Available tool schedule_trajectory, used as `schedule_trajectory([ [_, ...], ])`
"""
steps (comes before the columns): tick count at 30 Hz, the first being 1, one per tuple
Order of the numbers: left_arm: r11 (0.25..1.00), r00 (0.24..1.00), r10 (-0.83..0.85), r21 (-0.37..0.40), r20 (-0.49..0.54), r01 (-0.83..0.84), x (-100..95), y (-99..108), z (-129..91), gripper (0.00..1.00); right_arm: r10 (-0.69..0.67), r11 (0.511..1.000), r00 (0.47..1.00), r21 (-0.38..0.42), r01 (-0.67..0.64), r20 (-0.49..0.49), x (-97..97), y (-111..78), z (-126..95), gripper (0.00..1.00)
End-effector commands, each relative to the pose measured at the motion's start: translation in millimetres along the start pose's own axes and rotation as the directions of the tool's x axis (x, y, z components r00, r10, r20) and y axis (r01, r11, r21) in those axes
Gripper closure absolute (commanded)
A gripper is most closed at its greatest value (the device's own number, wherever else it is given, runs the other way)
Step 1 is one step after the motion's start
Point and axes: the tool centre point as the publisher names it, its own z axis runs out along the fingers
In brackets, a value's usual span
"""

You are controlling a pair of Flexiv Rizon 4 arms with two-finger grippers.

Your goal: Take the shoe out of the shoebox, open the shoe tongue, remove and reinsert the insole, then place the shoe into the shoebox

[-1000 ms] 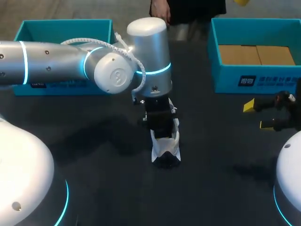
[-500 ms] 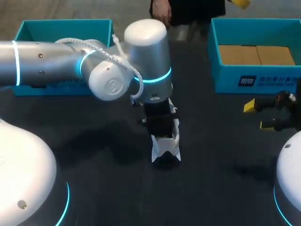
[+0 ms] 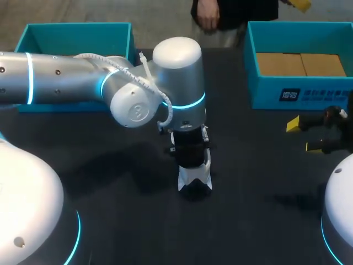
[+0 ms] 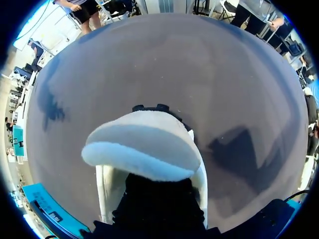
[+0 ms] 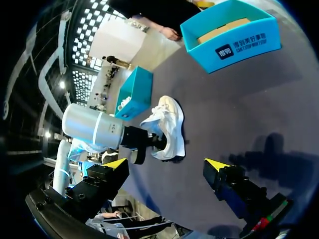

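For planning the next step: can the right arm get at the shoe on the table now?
Probably yes: only bare table lies between the right gripper and the shoe, though the left arm sits over its opening from above.

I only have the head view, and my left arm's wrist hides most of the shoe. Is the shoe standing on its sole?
Observer: Yes. The right wrist view shows the shoe on its sole on the table, with the left arm coming down onto its top.
Operator: What does the left wrist camera see?
Observer: The padded white heel collar of the shoe, with bare table beyond it.
Operator: Anything in the teal box on my left?
Observer: The right wrist view shows something white inside that teal box; it is too small to tell what.
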Motion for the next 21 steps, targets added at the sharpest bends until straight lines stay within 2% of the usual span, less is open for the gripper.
schedule_trajectory([
  [1, 1.000, 1.000, 0.007, -0.026, -0.007, -0.007, -1.5, 1, 10, 1.00, 0.002, 0.997, 1.000, -0.077, -0.001, 0.006, 2.3, -13.8, -11, 0.00],
  [3, 0.999, 1.000, 0.011, -0.034, -0.008, -0.011, -1.2, 1, 9, 1.00, 0.002, 0.997, 1.000, -0.077, -0.001, 0.006, 2.3, -13.8, -11, 0.00],
  [8, 0.996, 1.000, 0.011, -0.093, -0.004, -0.011, 2.4, 4, -20, 1.00, 0.002, 0.997, 1.000, -0.077, -0.001, 0.006, 2.3, -13.8, -11, 0.00],
  [10, 0.989, 1.000, 0.017, -0.143, -0.012, -0.019, 3.9, 7, -31, 1.00, 0.002, 0.997, 1.000, -0.077, -0.001, 0.006, 2.3, -13.8, -11, 0.00],
  [12, 0.987, 1.000, 0.020, -0.157, -0.019, -0.023, 4.1, 8, -35, 1.00, 0.002, 0.997, 1.000, -0.077, -0.001, 0.006, 2.3, -13.8, -11, 0.00],
  [13, 0.979, 0.999, 0.025, -0.201, -0.023, -0.029, 4.3, 12, -45, 1.00, 0.002, 0.997, 1.000, -0.077, -0.001, 0.006, 2.3, -13.8, -11, 0.00],
  [15, 0.970, 0.999, 0.028, -0.243, -0.022, -0.032, 3.6, 15, -53, 1.00, 0.002, 0.997, 1.000, -0.077, -0.001, 0.006, 2.3, -13.8, -11, 0.00],
  [18, 0.961, 1.000, 0.025, -0.275, -0.011, -0.027, 2.0, 21, -59, 1.00, 0.002, 0.997, 1.000, -0.077, -0.001, 0.006, 2.3, -13.8, -11, 0.00],
  [21, 0.931, 0.999, 0.033, -0.364, -0.029, -0.041, -1.6, 27, -65, 1.00, 0.002, 0.997, 1.000, -0.077, -0.001, 0.006, 2.3, -13.8, -11, 0.00],
])
